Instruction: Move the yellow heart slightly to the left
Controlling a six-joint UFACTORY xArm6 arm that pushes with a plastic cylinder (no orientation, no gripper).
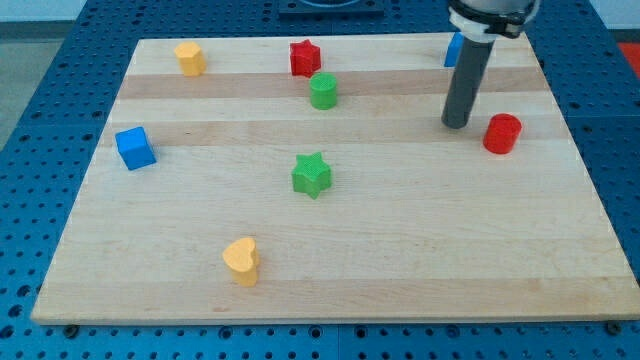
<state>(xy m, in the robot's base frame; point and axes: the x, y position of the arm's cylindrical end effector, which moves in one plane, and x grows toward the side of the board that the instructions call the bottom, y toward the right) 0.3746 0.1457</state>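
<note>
The yellow heart (241,259) lies near the view's bottom, left of the middle of the wooden board (420,270). My tip (457,124) stands at the view's upper right, far from the heart, just left of the red cylinder (502,133). A blue block (453,49) shows partly behind the rod, its shape hidden.
A yellow block (190,58) sits at the top left. A red star (304,57) and a green cylinder (323,91) sit at the top middle. A green star (312,174) is at the centre. A blue cube (135,147) is at the left edge.
</note>
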